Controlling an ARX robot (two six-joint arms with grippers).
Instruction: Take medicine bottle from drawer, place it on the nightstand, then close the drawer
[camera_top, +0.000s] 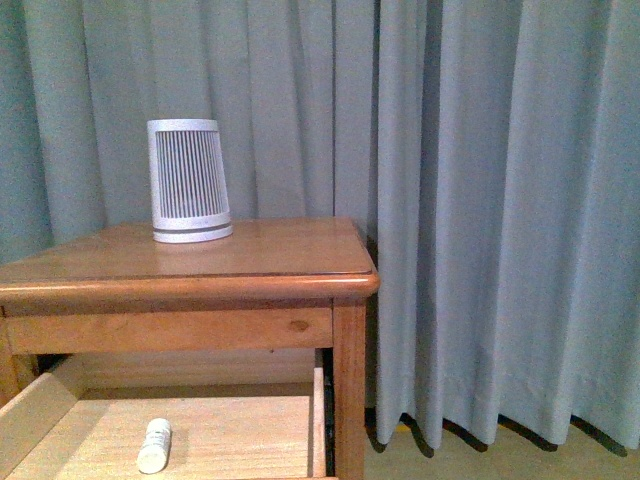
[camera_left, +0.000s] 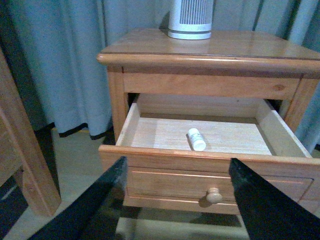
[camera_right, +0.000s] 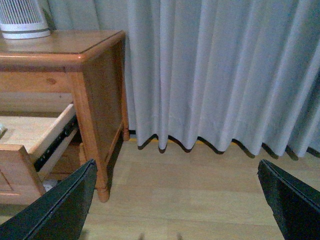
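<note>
Left wrist view: nightstand (camera_left: 210, 60) drawer (camera_left: 150, 152) stands open, medicine bottle (camera_left: 196, 139) lying on its side inside it. Left gripper (camera_left: 177, 165) jaws wide, facing nightstand front. Right gripper (camera_right: 176, 165) jaws wide, off nightstand's side, both empty.

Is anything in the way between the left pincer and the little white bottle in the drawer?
Nothing lies over the bottle; the drawer is open. Only the drawer's front wall stands between it and the open left pincer, so reaching from above looks clear.
</note>
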